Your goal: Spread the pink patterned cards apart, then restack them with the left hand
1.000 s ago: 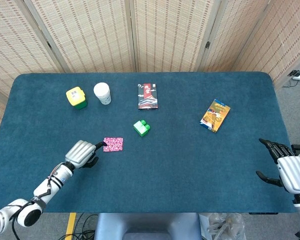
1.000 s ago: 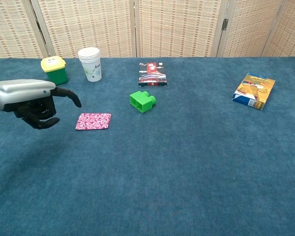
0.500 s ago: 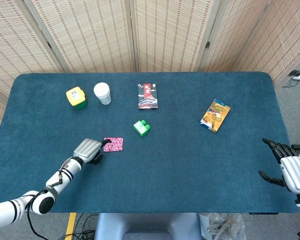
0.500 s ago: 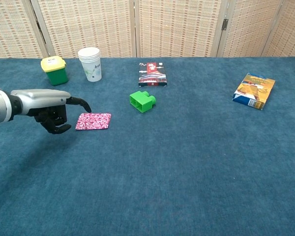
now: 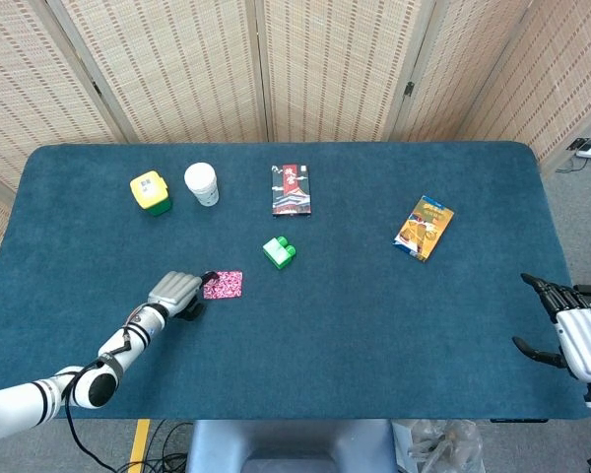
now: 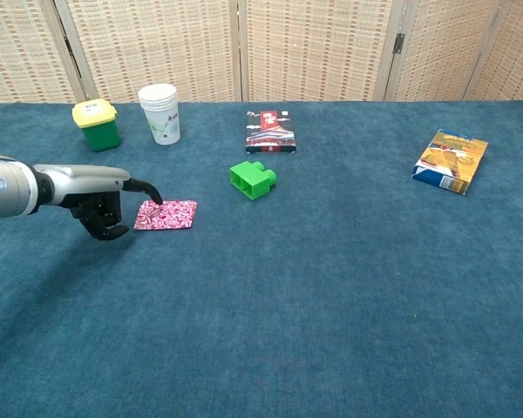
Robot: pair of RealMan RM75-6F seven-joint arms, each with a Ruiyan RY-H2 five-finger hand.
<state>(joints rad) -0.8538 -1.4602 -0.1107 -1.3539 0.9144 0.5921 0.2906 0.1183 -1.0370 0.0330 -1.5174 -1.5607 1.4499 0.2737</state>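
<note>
- My left hand [image 6: 100,198] has come forward over the last second; one extended fingertip [image 6: 156,198] now sits at the left edge of the pink patterned cards [image 6: 166,215], the other fingers curled under. It holds nothing, I think it only touches.
- The cards lie as one neat stack on the tabletop [image 5: 355,325], toward its front-left part, not yet spread and not moved.
- So I judge that contact is just made, and the spreading can begin from here.
- Beside the stack, toward the middle, stands a green block [image 6: 253,179].
- My right hand [image 5: 579,335] waits open near the front-right corner, a little further right than before.
</note>
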